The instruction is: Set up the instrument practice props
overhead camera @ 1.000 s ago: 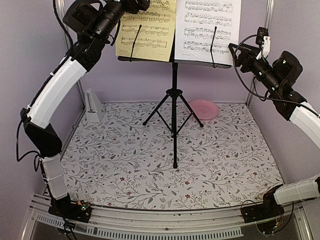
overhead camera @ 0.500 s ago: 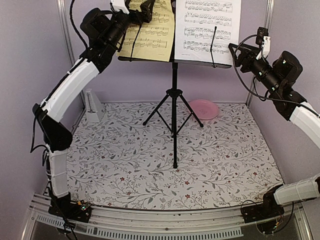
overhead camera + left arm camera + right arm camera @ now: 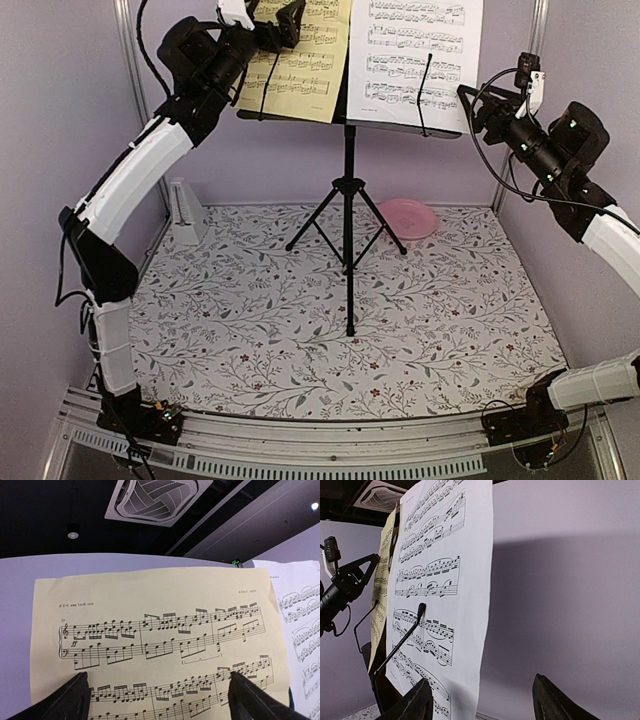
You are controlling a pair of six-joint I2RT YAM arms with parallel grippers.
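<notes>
Near edge: both arm bases bolted at the rail. Floral mat (image 3: 300, 340) beyond them, with the music stand (image 3: 349, 190) upright at its middle, tripod legs spread and flat.

Back of the mat: metronome (image 3: 186, 210) upright in the left corner, well apart from the stand. Pink plate (image 3: 408, 216) just right of the tripod, not part of the job.

Up high, farthest: yellowish page (image 3: 300, 70) on the left half of the desk, leaning a little. White page (image 3: 410, 50) on the right half, straighter. Each has a wire retainer (image 3: 427, 90) across its lower part. Inner edges meet at the centre; which one overlaps, cannot tell.

Left gripper (image 3: 272, 20) faces the upper yellowish page, jaws spread wide, nothing between them; wrist view shows the sheet beyond the fingertips. Right gripper (image 3: 476, 103) hangs just off the desk's right end, jaws apart, grasping nothing; the white page's edge lies ahead of it.

Judgement: pages look seated, so the step in hand is squaring the yellowish sheet or leaving it. To do it well:
- keep the fingers parted and nudge one edge lightly
- pull straight back off the paper, no sideways drag
- avoid the wire and desk, since the stand looks top-heavy.
</notes>
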